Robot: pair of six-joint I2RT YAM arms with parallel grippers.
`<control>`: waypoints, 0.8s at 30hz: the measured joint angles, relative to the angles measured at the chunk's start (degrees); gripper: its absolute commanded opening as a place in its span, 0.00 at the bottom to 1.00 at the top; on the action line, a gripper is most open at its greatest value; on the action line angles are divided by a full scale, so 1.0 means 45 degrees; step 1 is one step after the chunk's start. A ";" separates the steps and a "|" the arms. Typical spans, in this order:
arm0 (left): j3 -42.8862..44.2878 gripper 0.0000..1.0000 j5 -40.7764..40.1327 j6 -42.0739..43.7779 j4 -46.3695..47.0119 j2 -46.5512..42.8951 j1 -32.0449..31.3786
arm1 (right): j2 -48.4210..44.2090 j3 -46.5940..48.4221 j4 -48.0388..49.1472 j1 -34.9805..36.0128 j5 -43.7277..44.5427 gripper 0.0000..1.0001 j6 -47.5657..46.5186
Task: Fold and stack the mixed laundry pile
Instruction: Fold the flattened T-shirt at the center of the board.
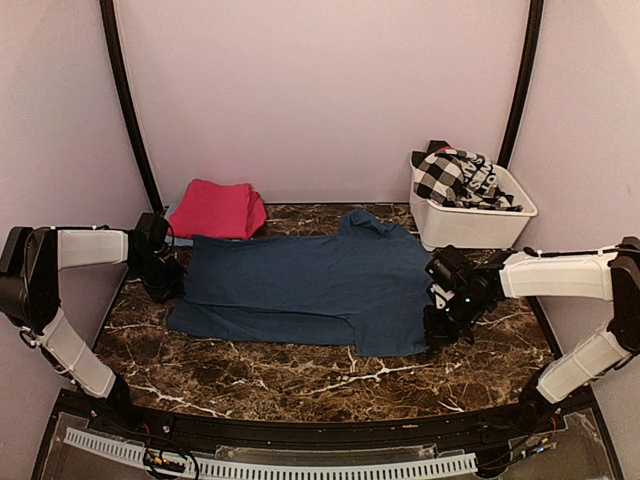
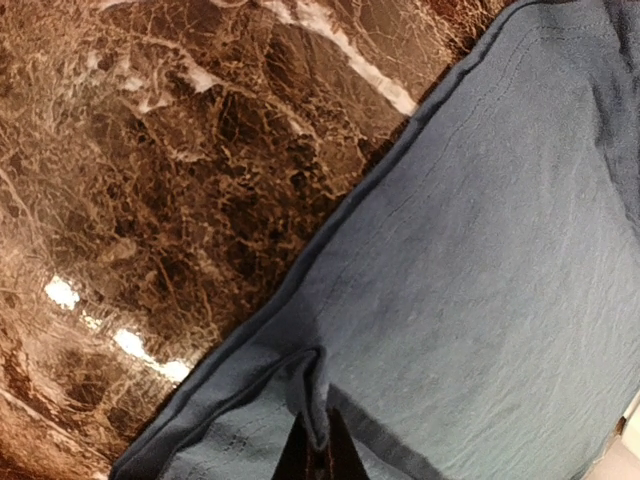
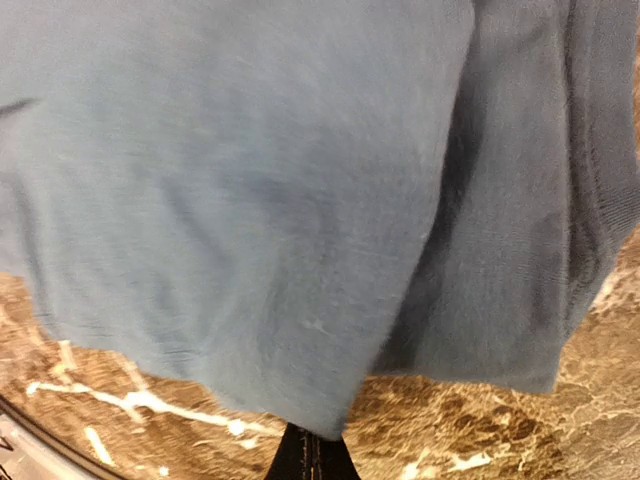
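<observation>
Top external view: navy-blue cloth [image 1: 310,290] is lying spread flat across the middle of the marble surface [image 1: 280,375]. Left hand [image 1: 165,285] is sitting at its left edge. Left wrist view is showing the fingers [image 2: 296,456] pressed together, pinching a raised fold of the hem. Right hand [image 1: 440,325] is clamping the cloth's right edge, tips together at a lower corner. Magenta-pink cloth [image 1: 215,210] is resting folded at back left. Checked garment [image 1: 450,178] is lying heaped in the white tub [image 1: 470,225] at back right.

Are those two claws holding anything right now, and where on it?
Both hold the navy-blue cloth: the left gripper pinches its left edge, the right gripper its right edge near the front corner.
</observation>
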 measured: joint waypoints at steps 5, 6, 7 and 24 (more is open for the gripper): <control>-0.0087 0.00 -0.0005 -0.0024 -0.0146 -0.0398 0.0000 | -0.1651 0.0602 -0.0248 0.0000 0.0058 0.00 -0.0117; -0.0175 0.00 -0.0005 -0.0044 -0.0238 -0.0695 0.0000 | -0.2045 0.0763 -0.0340 0.0000 0.0102 0.00 -0.0131; -0.0282 0.00 -0.0005 -0.0068 -0.0345 -0.1083 0.0000 | -0.2463 0.0933 -0.0432 0.0000 0.0155 0.00 -0.0136; -0.1783 0.00 -0.0044 -0.1054 -0.3740 -0.7834 -0.0049 | -0.6722 0.1617 -0.1807 -0.0005 0.0806 0.00 -0.0102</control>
